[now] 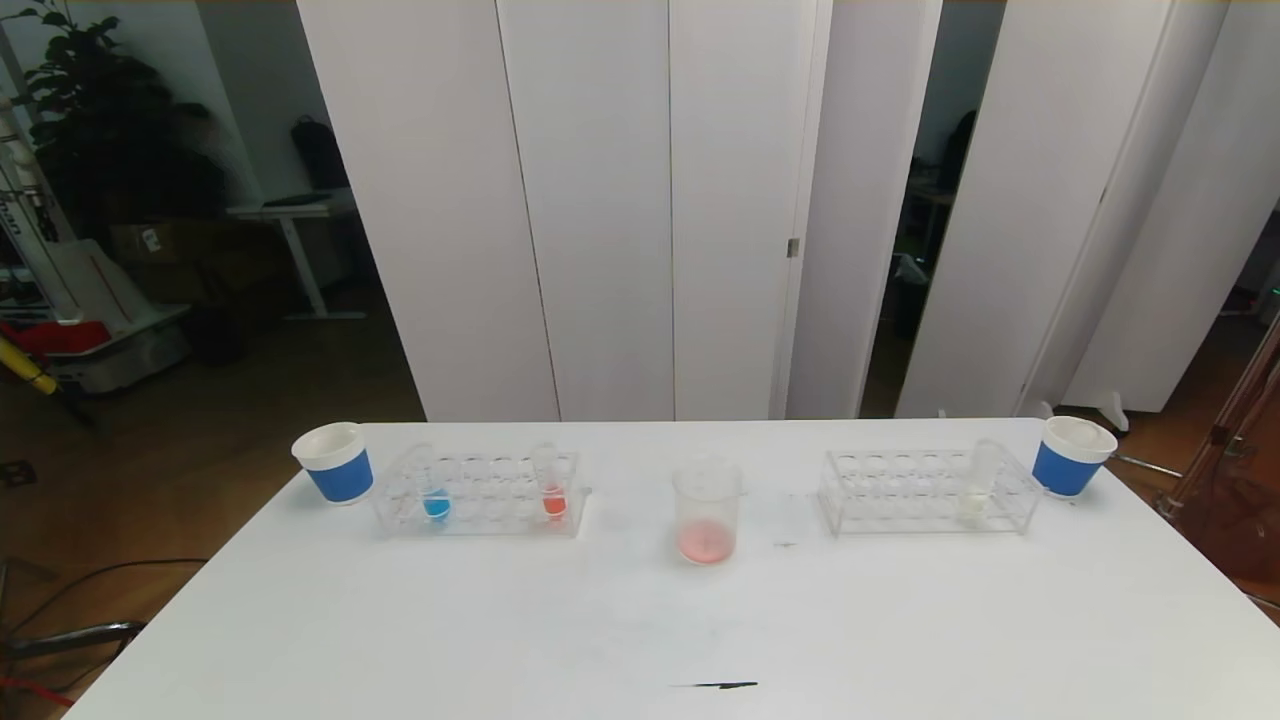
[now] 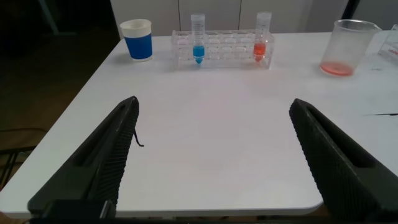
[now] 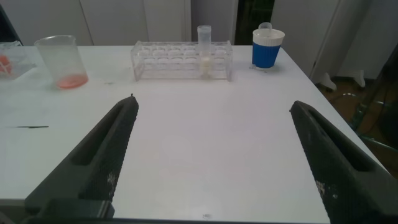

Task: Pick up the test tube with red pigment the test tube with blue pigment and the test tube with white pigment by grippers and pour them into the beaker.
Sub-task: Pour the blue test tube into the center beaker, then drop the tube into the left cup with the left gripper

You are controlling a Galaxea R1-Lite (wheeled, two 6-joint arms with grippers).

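The beaker (image 1: pixel 707 515) stands mid-table with reddish pigment at its bottom; it also shows as the beaker (image 2: pixel 348 47) and the beaker (image 3: pixel 61 60). In the left rack (image 1: pixel 480 492) stand the test tube with blue pigment (image 1: pixel 433 492) (image 2: pixel 198 38) and the test tube with red pigment (image 1: pixel 550 485) (image 2: pixel 262 37). In the right rack (image 1: pixel 925 490) stands the test tube with white pigment (image 1: pixel 980 485) (image 3: pixel 204 42). My left gripper (image 2: pixel 213 104) is open over the table's near left edge, holding nothing. My right gripper (image 3: pixel 213 102) is open over the near right edge, empty. Neither arm shows in the head view.
A white paper cup with a blue band (image 1: pixel 335 462) stands left of the left rack, another cup (image 1: pixel 1070 456) right of the right rack. A dark mark (image 1: pixel 715 685) lies on the white table (image 1: pixel 400 620) near its front edge. White screens stand behind.
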